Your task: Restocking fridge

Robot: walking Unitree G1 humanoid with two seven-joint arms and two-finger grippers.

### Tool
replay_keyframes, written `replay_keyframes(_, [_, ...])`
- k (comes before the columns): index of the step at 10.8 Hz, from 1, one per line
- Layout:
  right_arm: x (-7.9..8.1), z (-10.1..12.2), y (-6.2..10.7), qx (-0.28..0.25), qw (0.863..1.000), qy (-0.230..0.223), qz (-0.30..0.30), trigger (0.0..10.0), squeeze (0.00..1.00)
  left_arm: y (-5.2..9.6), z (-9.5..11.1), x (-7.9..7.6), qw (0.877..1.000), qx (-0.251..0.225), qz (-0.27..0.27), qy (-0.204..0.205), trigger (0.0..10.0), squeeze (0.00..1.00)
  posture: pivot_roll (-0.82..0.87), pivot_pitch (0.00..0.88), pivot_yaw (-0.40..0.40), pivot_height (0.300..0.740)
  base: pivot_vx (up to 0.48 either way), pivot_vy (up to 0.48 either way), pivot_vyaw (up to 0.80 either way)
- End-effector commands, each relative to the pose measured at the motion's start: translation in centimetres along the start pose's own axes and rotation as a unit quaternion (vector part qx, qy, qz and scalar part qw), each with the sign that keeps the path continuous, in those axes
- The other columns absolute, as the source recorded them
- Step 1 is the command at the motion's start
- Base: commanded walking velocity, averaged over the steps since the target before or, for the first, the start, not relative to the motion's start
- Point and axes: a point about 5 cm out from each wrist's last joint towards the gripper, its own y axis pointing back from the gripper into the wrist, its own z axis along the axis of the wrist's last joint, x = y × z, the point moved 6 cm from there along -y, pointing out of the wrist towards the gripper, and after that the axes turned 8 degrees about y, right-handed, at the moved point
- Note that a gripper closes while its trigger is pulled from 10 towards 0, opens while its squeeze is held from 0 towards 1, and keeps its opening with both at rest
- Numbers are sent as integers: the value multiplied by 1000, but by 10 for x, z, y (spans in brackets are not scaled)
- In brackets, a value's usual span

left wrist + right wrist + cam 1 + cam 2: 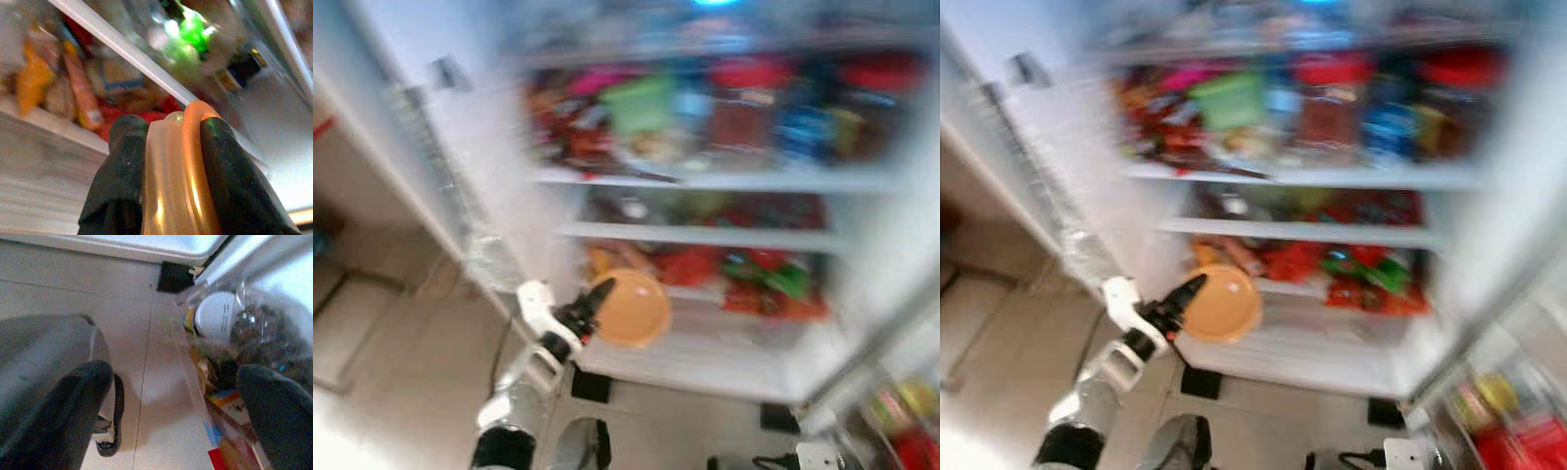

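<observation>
An open fridge (705, 181) stands before me, its shelves packed with blurred, colourful food. My left gripper (592, 305) is raised in front of the lowest shelf and is shut on the rim of an orange plate (634, 308). In the left wrist view the plate's edge (176, 181) sits clamped between both black fingers (120, 171). My right gripper (171, 416) hangs low and open over the tiled floor, beside the door bins.
The fridge door (431, 147) stands swung open. On the right, door bins (901, 421) hold jars and packets, among them a white lid (217, 313). Beige floor tiles (401, 352) lie below. The lowest shelf (705, 343) has bare white room in front.
</observation>
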Motion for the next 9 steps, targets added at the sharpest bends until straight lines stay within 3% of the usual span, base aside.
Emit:
replay_keyframes(1, [15,-8,2,9,1000,-1,21,10000,0,-6,5,-8,1000,-9,-13,-3,10000,0,-129,97,107,637,277,0,0])
replay_keyframes(9, [16,-8,2,10,1000,-2,21,10000,0,-15,12,-21,999,-22,-36,9,10000,0,-130,98,114,637,272,0,0])
